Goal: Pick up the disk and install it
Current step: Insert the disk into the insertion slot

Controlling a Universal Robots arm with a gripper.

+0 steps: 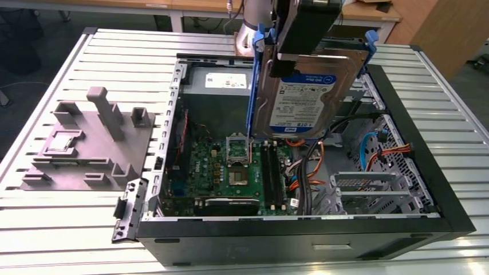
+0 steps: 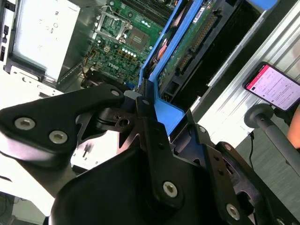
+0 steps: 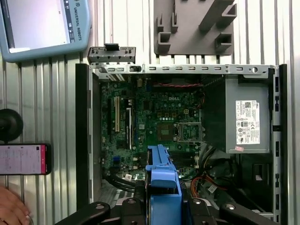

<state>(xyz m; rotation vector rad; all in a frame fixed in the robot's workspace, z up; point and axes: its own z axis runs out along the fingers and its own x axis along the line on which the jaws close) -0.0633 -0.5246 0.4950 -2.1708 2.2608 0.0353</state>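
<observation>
a ribbed silver metal worktop point(image 1: 68, 223) is carrying a black open-sided computer case point(image 1: 306, 243), which is lying flat with its green motherboard point(image 1: 229, 175) facing up. a grey moulded plastic fixture point(image 1: 84, 152) is lying on the worktop just beside the case, on the exterior view's left.

a flat rectangular silver-grey disk point(image 1: 306, 106) is hanging in the air above the open case, over the motherboard. it is wearing a white-and-blue label on its broad face and a blue plastic carrier frame along its edges. it is standing on end, its long axis running nearly vertical with a slight tilt, and its label is facing the exterior camera. in the second wrist view its green circuit-board underside point(image 2: 187, 51) is showing.

the black end effector point(image 1: 294, 60) is clenching the disk's upper end, its fingers point(image 2: 152, 117) pressing on the blue frame.

a phone with a pink-lit screen point(image 3: 23, 159) is lying on the worktop, well apart from the case.
</observation>
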